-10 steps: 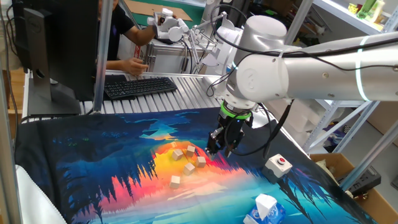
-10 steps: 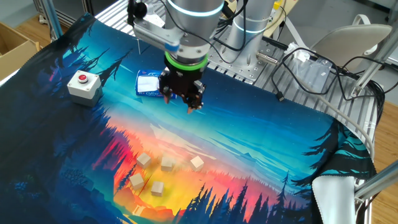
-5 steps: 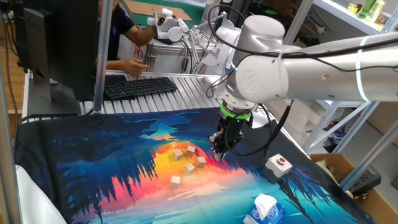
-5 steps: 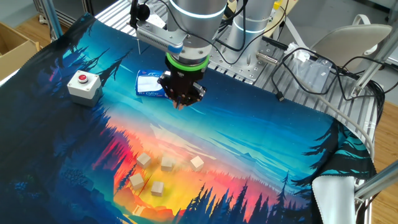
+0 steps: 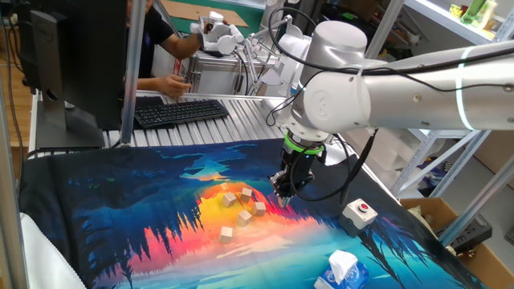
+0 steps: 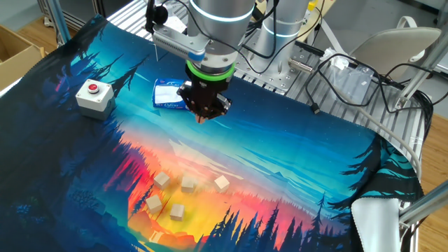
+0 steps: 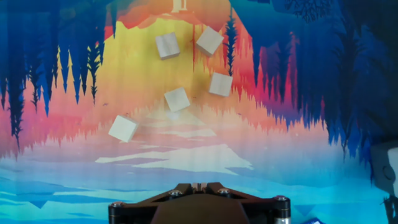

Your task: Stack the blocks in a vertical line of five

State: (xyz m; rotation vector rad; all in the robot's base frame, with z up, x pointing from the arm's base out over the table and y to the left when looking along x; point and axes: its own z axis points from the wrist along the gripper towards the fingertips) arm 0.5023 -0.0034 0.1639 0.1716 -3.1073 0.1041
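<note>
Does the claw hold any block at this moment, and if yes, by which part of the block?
Nothing is held. The claw hangs above the cloth with its fingers together and nothing between them; all five blocks lie loose on the cloth.

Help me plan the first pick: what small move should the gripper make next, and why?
Probably travel toward the cluster and centre above one block. The gripper hangs above the mat holding nothing, its fingers seemingly together. All five blocks lie singly on the mat, none stacked. The nearest block stands somewhat apart, so it looks the easiest; the fingers would need to open first.
</note>
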